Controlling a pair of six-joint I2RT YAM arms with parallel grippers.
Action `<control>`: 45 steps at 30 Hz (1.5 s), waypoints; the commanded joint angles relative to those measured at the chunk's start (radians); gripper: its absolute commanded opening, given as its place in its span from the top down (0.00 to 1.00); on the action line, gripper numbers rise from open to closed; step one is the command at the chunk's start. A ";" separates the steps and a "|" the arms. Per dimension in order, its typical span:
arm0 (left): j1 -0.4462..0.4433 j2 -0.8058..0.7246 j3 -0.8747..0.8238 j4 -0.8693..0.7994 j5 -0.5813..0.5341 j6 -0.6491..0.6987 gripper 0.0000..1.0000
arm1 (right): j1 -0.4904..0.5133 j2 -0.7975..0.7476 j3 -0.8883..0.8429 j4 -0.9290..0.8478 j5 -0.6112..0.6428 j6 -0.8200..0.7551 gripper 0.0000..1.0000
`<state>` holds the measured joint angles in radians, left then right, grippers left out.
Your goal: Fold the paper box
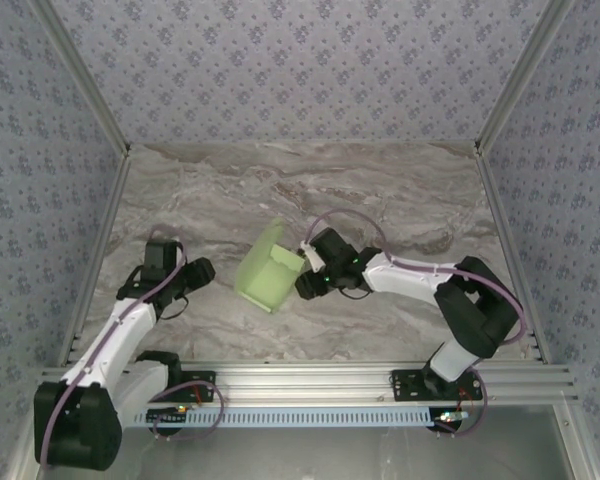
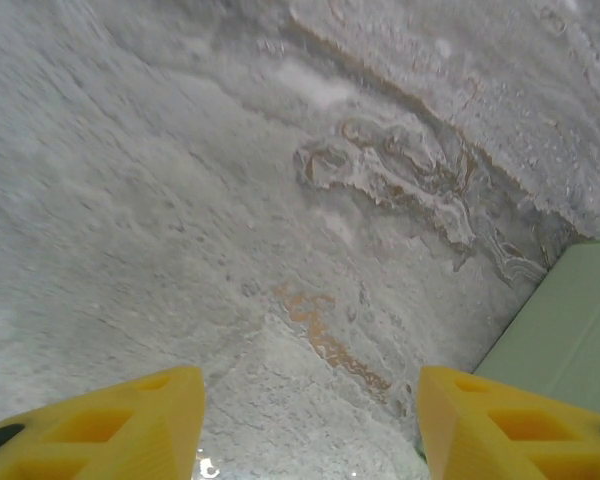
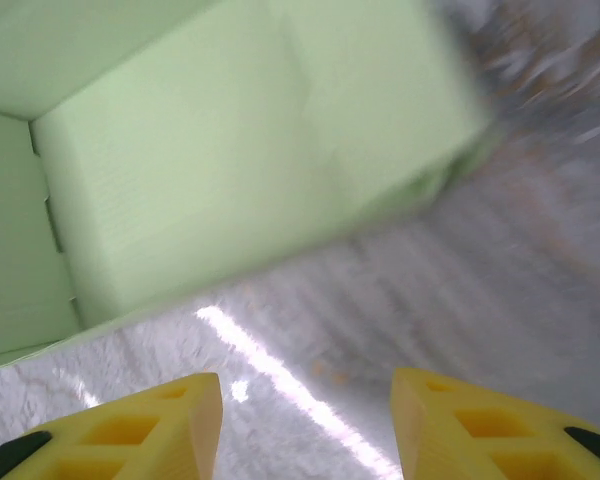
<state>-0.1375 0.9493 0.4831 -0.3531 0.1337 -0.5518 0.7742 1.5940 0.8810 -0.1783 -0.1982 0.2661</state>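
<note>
Table: the marble table (image 1: 400, 190) carries the work at its middle, where both arms can reach it.
Paper box: the paper box (image 1: 268, 272) stands partly formed on the table between the two arms, with walls raised and one flap sticking up at the back. It appears to hold this shape by its own creases, so nothing needs to grip it.
Box wall: the right wrist view faces a broad creased panel (image 3: 230, 150) with a side panel folded in at the left, probably the next face to press.
Right gripper: the right gripper (image 1: 305, 285) sits just beside the box's right side with its jaws parted and nothing between them, seemingly lined up to push or pinch that wall.
Left gripper: the left gripper (image 1: 195, 275) waits low over the table, apart from the box, released and empty. The box edge (image 2: 570, 330) lies to its right, so it is likely placed to brace that side.
</note>
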 commanded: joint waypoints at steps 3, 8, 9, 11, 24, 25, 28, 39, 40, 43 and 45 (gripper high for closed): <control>-0.008 0.042 0.009 0.096 0.061 -0.002 0.43 | -0.072 0.009 0.029 0.062 -0.058 -0.004 0.48; -0.008 0.047 0.017 0.096 0.043 0.019 0.43 | -0.074 0.118 0.071 0.104 -0.131 0.030 0.46; -0.008 0.048 0.017 0.094 0.045 0.023 0.43 | -0.073 0.132 0.069 0.115 -0.133 0.041 0.48; -0.008 0.043 0.013 0.092 0.045 0.026 0.43 | -0.072 0.148 0.061 0.134 -0.136 0.056 0.53; -0.010 -0.083 -0.093 0.058 0.057 -0.008 0.43 | 0.004 0.156 0.056 0.107 0.086 0.091 0.75; -0.009 -0.087 -0.094 0.053 0.058 -0.005 0.43 | 0.014 0.156 0.062 0.094 0.120 0.082 0.77; -0.010 -0.087 -0.092 0.049 0.067 0.001 0.43 | 0.045 0.161 0.085 0.040 0.221 0.055 0.80; -0.020 -0.084 -0.108 0.062 0.079 0.007 0.43 | 0.126 0.232 0.196 -0.169 0.524 0.056 0.89; -0.023 -0.082 -0.108 0.063 0.079 0.009 0.43 | 0.128 0.237 0.200 -0.174 0.537 0.061 0.90; -0.033 -0.077 -0.108 0.069 0.073 0.010 0.43 | 0.129 0.252 0.206 -0.190 0.564 0.072 0.91; -0.041 -0.074 -0.108 0.070 0.070 0.012 0.43 | 0.127 0.257 0.204 -0.191 0.567 0.076 0.91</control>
<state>-0.1669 0.8753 0.3832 -0.2932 0.1947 -0.5510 0.9020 1.8145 1.0771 -0.2794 0.2901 0.3267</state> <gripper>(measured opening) 0.571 0.117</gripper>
